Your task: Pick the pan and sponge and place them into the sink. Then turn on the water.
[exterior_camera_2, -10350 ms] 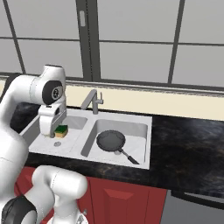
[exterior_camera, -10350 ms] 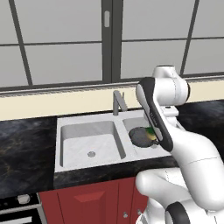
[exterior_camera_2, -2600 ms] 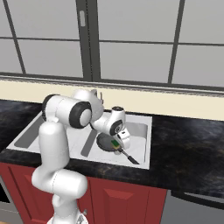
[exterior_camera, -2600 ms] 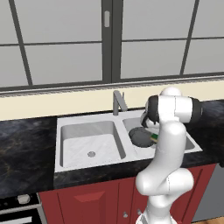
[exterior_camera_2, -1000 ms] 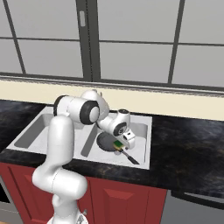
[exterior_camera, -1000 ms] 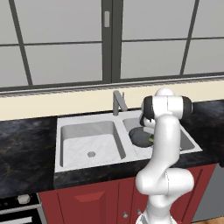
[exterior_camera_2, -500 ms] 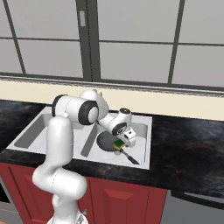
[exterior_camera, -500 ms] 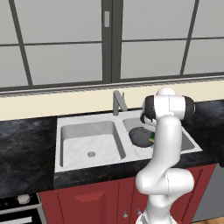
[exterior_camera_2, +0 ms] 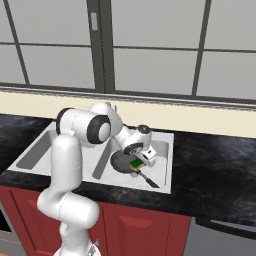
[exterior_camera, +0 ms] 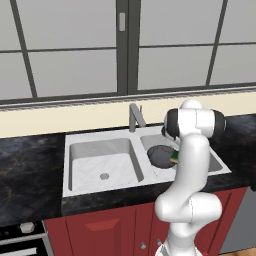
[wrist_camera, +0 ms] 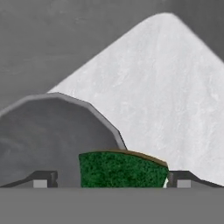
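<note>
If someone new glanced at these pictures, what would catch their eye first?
The white arm bending down into the right basin of the sink, its open gripper straddling the green-topped sponge. The sponge sits at the rim of the black pan in that basin. Behind stands the grey faucet.

The sink [exterior_camera: 102, 165] was a pale grey double-basin unit set into the dark bench, filling the middle of the left base view, with an angular grey faucet [exterior_camera: 135, 116] standing at its back edge between the two bowls. The left bowl showed a round drain. In the right bowl lay the pan [exterior_camera_2: 125, 162], small, round and black, flat on the basin floor, its thin dark handle [exterior_camera_2: 149, 180] pointing toward the lower right of the right base view. The sponge [exterior_camera_2: 136, 164] sat on the pan at its right edge, green layer up, yellow body beneath.
</note>
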Controlling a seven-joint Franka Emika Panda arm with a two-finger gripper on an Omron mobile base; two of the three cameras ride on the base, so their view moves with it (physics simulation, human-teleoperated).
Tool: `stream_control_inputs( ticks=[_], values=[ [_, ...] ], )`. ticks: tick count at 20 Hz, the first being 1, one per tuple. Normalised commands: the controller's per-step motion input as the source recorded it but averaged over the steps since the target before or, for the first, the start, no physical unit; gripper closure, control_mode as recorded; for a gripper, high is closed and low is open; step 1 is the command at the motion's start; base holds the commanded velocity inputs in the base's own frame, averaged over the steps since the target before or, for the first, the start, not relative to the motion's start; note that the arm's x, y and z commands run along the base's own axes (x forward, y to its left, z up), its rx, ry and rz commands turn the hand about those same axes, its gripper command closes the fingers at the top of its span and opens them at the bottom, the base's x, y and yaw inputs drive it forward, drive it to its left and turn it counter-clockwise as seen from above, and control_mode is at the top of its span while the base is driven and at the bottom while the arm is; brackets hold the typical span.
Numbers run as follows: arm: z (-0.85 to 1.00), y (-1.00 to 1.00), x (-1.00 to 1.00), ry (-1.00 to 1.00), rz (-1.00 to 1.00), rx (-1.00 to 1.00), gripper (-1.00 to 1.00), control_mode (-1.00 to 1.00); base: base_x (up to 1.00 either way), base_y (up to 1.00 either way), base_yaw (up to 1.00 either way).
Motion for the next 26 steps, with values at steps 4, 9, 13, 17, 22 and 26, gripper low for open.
stream_control_inputs(
  ticks=[4, 9, 13, 17, 22, 26],
  values=[
    [0.21, -0.02, -0.09, -0.13, 0.03, 0.03, -1.00, -1.00, 0.00, 0.00, 0.00],
    [0.24, -0.05, -0.11, -0.13, 0.03, 0.03, -1.00, -1.00, 0.00, 0.00, 0.00],
    [0.23, -0.01, -0.09, -0.14, 0.03, 0.05, -1.00, -1.00, 0.00, 0.00, 0.00],
    [0.23, 0.08, -0.08, -0.15, 0.03, 0.04, -1.00, -1.00, 0.00, 0.00, 0.00],
    [0.24, 0.08, -0.10, -0.14, 0.00, 0.05, -1.00, -1.00, 0.00, 0.00, 0.00],
    [0.35, 0.06, -0.12, -0.15, 0.01, 0.02, -1.00, -1.00, 0.00, 0.00, 0.00]
  ],
)
